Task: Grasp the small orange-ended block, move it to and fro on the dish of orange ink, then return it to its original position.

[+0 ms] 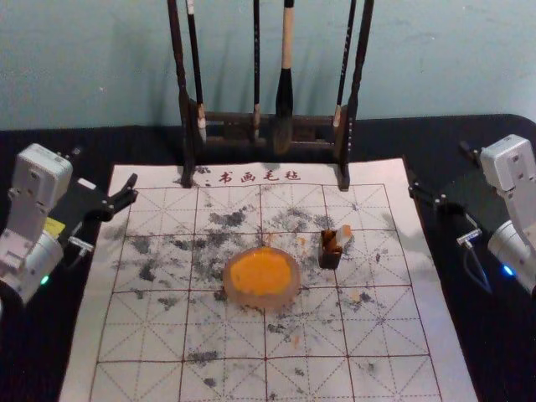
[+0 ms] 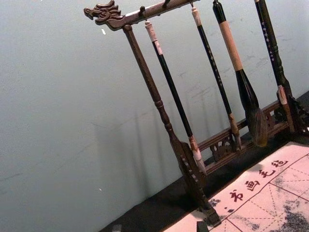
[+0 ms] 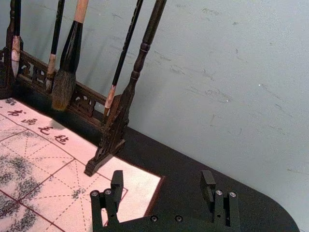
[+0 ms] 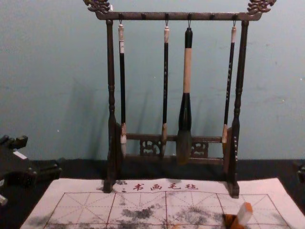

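In the head view, my left gripper [image 1: 105,167] is over the mat's left edge and my right gripper [image 1: 439,167] is by its right edge. Both stand open and empty, away from the block; their tips show in the left wrist view [image 2: 159,227] and right wrist view [image 3: 162,179]. The small pale block [image 1: 343,236] with orange on its end leans in a small dark, orange-stained box [image 1: 330,259], right of the round dish [image 1: 239,296] of orange ink. The chest view has the tilted block [image 4: 245,214] at the lower right, its lower part hidden in the box.
A dark wooden rack [image 1: 186,134] with several hanging brushes, one large brush [image 1: 284,109] among them, stands across the back edge of the ink-spotted white mat [image 1: 142,335]. The mat lies on a black table [image 1: 75,335], with a wall close behind.
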Controlling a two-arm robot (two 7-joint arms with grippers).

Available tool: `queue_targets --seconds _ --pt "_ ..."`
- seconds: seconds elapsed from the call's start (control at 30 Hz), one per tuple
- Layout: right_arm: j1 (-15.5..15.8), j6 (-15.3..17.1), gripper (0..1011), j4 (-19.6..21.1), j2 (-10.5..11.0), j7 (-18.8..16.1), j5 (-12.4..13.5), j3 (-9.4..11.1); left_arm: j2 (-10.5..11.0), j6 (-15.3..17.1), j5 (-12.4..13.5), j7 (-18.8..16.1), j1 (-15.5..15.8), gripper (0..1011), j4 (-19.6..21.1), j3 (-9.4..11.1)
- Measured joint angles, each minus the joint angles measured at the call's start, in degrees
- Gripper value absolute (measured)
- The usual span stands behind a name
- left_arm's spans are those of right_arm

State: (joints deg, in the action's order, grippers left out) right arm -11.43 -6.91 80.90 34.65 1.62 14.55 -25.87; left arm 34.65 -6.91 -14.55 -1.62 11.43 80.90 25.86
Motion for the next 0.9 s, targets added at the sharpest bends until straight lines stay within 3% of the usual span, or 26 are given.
queue_targets --seconds 0.9 --pt "0.0 0.0 1002 0.0 0.0 0.0 0.0 0.0 0.0 0.0 0.0 0.0 0.0 1001 0.0 0.0"
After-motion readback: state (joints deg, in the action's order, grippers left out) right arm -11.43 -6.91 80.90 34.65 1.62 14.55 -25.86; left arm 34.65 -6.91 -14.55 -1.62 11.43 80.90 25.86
